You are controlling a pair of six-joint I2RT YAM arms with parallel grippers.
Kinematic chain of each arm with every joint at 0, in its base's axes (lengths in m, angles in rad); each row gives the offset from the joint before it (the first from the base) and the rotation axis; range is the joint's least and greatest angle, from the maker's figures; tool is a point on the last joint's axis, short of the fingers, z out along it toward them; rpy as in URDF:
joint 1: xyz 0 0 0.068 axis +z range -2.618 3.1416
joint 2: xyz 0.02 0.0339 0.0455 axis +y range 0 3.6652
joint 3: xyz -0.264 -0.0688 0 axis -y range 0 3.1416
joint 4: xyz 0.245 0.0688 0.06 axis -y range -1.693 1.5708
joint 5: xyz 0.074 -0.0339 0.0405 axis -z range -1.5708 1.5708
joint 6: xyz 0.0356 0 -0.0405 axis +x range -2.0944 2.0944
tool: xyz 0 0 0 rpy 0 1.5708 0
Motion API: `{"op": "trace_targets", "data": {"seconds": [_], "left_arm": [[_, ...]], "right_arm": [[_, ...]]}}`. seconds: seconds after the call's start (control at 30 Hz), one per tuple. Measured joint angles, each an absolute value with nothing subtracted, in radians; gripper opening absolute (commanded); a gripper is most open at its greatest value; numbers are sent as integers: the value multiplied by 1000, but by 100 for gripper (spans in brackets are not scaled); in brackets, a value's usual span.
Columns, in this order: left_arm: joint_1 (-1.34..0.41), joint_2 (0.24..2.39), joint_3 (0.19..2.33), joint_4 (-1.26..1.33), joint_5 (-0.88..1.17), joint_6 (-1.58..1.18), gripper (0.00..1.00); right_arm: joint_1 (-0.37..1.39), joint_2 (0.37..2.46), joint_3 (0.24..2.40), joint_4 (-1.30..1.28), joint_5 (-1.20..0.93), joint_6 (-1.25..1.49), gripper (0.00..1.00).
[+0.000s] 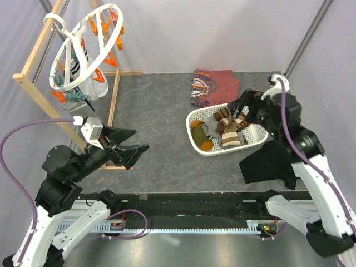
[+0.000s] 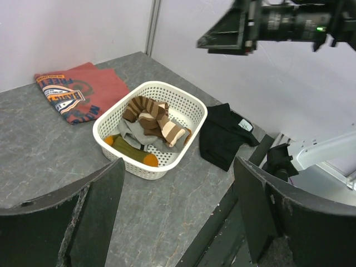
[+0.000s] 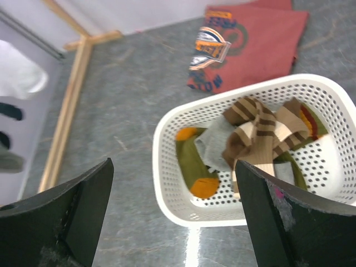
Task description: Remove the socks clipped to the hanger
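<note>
Socks are in two groups.
- On the hanger (image 1: 86,47): three visible at its low near edge. They are a white sock (image 1: 96,87), a dark sock (image 3: 8,111) and a grey-green sock (image 1: 74,100), all limp.
- In the basket (image 1: 207,151): a tangled pile, so the exact count is unclear. I see brown/tan striped socks (image 1: 228,125), an olive sock with an orange toe (image 1: 201,138), a grey sock (image 3: 214,142) and more olive at the far side.

There is one hanger: a round white plastic ring with cross spokes and a top hook. It hangs tilted from the wooden rack (image 1: 39,55) at the bench's (image 1: 156,111) far left. Many orange clips (image 1: 105,25) run round the rim, and those on the upper edge hold nothing.

There is one basket, white perforated plastic with rounded corners, right of centre. A folded maroon printed shirt (image 1: 214,86) lies just behind it. A crumpled black cloth (image 1: 270,164) lies just beside its near-right corner.

The right gripper (image 3: 173,167) is over the basket, jaws wide apart with nothing between them.

The left gripper (image 1: 139,140) is by the rack's foot rail below the hanger. Its jaws are spread and empty, and it points toward the basket.

The rack's slanted post and foot rail run right beside the ring.
</note>
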State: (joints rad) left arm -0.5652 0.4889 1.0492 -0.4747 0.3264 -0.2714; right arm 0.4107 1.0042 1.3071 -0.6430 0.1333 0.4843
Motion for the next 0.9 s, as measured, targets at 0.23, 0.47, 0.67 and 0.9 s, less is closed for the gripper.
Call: {"op": "trace_targets", "data": {"seconds": [0.23, 0.47, 0.67, 0.9], "left_arm": [[-565, 495, 1016, -454, 322, -272, 86], [-565, 526, 1014, -440, 291, -281, 86], [-565, 527, 1014, -422, 263, -295, 86], [-565, 527, 1014, -409, 260, -299, 86]], "right_arm": [[411, 790, 1233, -598, 39, 493, 98], [411, 694, 1140, -581, 19, 493, 98], [411, 685, 1103, -577, 14, 500, 98], [411, 681, 1103, -567, -4, 506, 98]]}}
